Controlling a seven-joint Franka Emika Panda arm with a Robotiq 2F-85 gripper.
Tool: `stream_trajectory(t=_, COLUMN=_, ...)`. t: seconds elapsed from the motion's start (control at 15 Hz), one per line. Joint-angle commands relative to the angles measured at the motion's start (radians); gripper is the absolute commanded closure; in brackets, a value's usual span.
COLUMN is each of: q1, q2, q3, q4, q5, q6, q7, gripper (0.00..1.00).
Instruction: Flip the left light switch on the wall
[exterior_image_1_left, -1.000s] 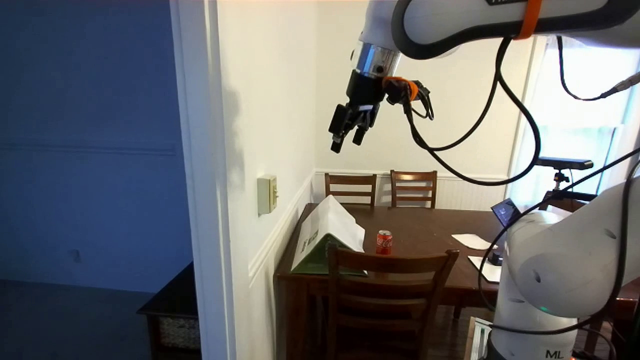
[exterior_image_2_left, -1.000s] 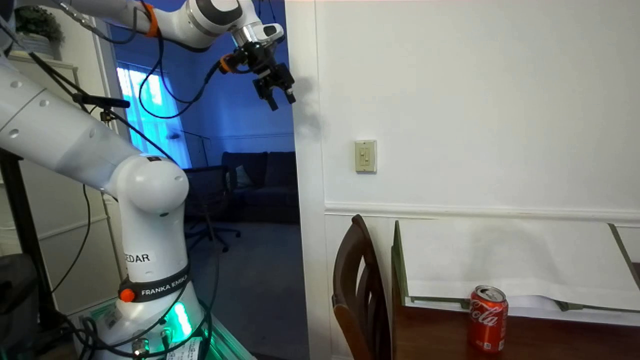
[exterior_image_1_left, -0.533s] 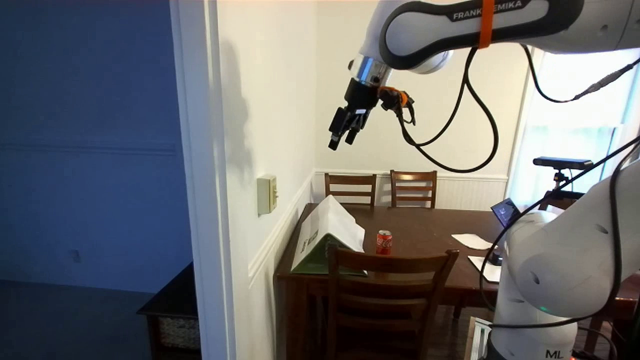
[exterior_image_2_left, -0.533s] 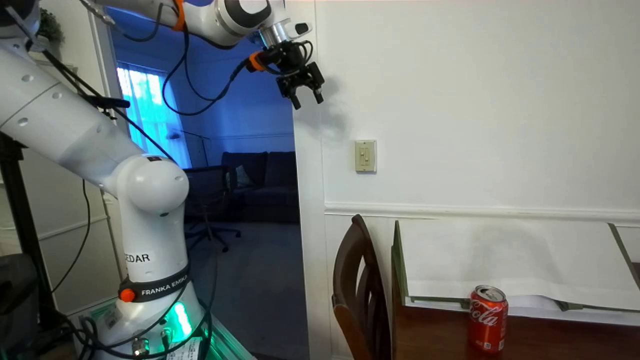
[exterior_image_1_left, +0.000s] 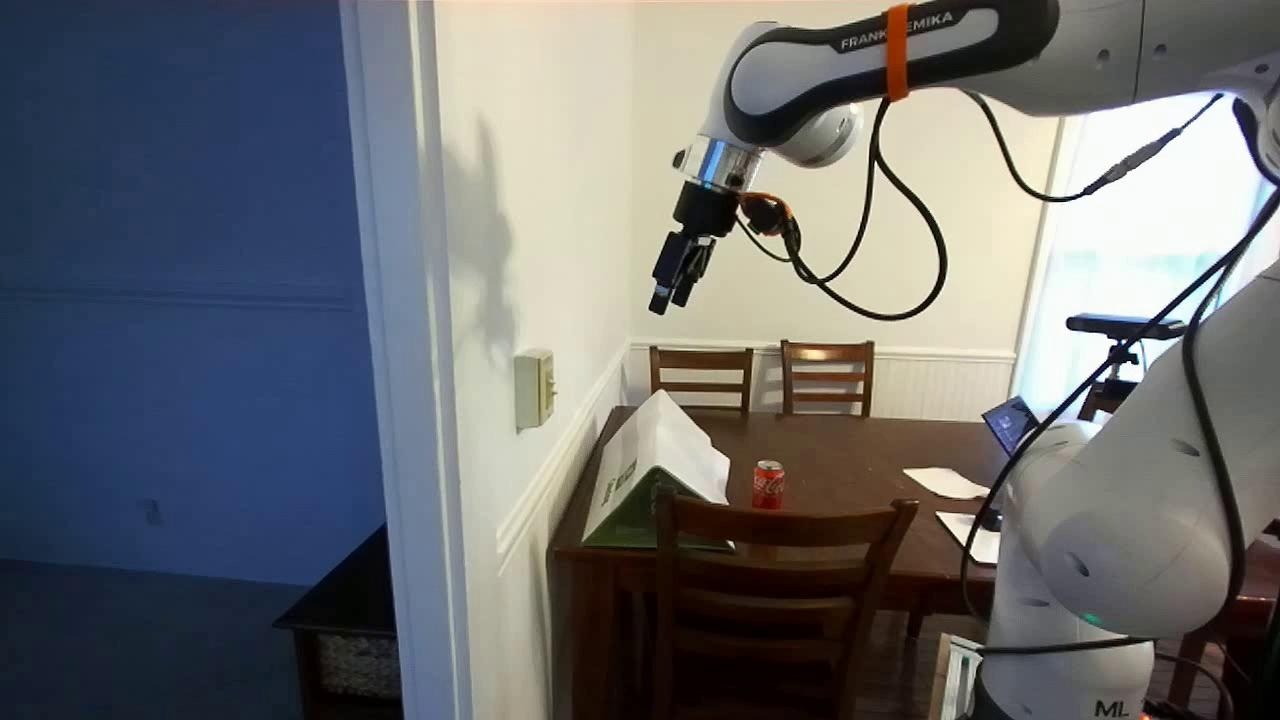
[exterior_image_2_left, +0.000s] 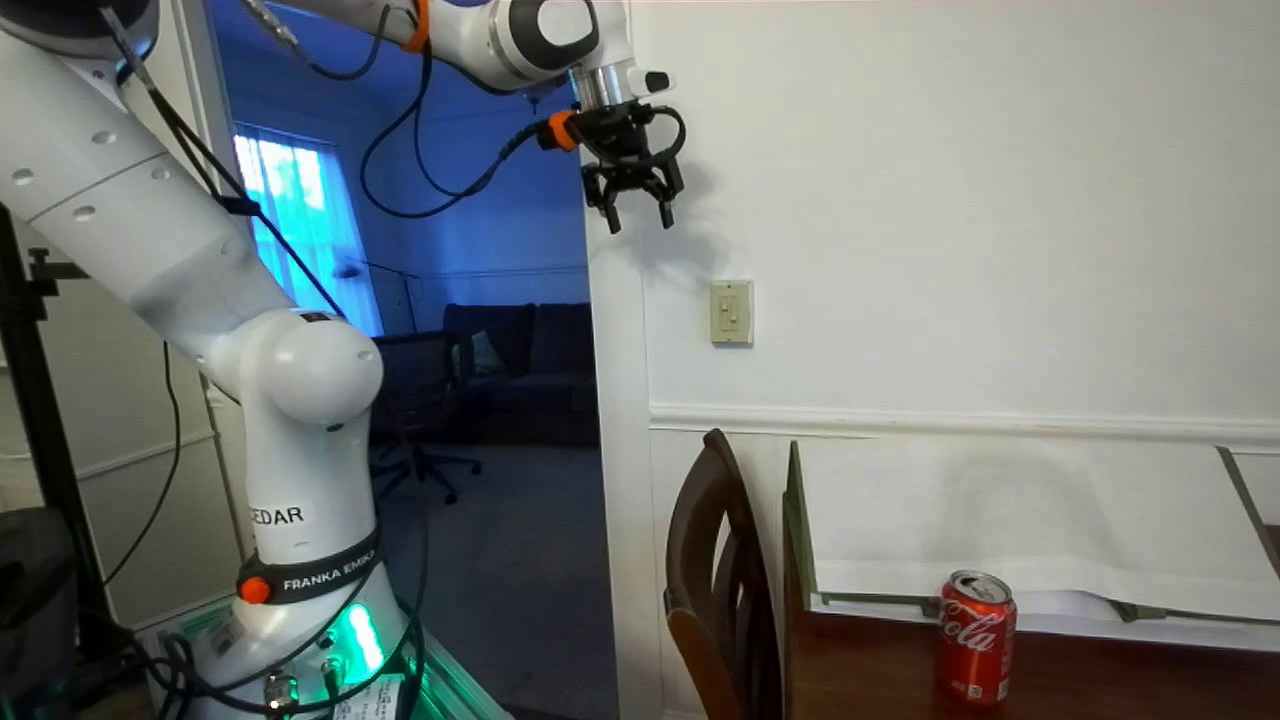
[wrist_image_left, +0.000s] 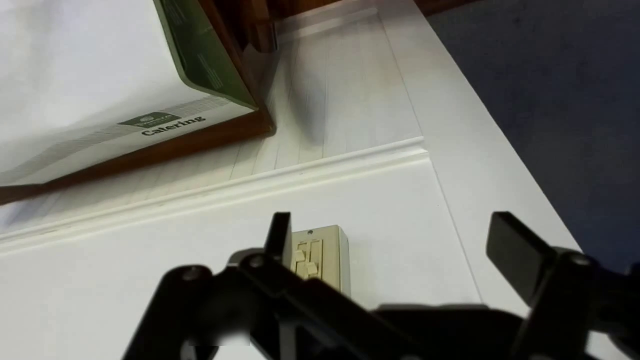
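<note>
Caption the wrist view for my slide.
The open gripper partly hides the cream two-switch plate on the white wall.

Left light switch (wrist_image_left: 311, 268): small cream knob in a slot on an upright cream rectangular plate (exterior_image_2_left: 745, 314); in the wrist view it sits away from the slot end nearest the molding (exterior_image_2_left: 960, 423), on/off unclear. Wall (exterior_image_2_left: 960, 200): plain white, panelled below the molding; the plate stands out from its upper part like a shallow box, near the white trim edge (exterior_image_2_left: 620, 400).
</note>
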Motion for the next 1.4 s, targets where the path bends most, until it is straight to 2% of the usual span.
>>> stream_trajectory(t=0.0, q1=-0.020, q2=0.004, q3=0.017, q4=0.005, q5=0.014, q6=-0.003, q7=-0.010, gripper=0.00)
stream_trajectory(t=0.27, q1=-0.018, q2=0.004, q3=0.017, q4=0.007, q5=0.015, q6=-0.005, q7=-0.011, gripper=0.00)
stream_trajectory(t=0.33, q1=0.027, q2=0.010, q3=-0.026, q4=0.013, q5=0.076, q6=-0.013, q7=-0.101, gripper=0.00)
stream_trajectory(t=0.67, q1=0.031, q2=0.095, q3=-0.080, q4=0.031, q5=0.096, q6=0.086, q7=-0.290, gripper=0.00)
stream_trajectory(t=0.8, q1=0.030, q2=0.134, q3=-0.097, q4=0.044, q5=0.118, q6=0.115, q7=-0.355, gripper=0.28)
stream_trajectory(t=1.33, q1=0.018, q2=0.296, q3=-0.092, q4=0.093, q5=0.272, q6=0.278, q7=-0.501, gripper=0.84)
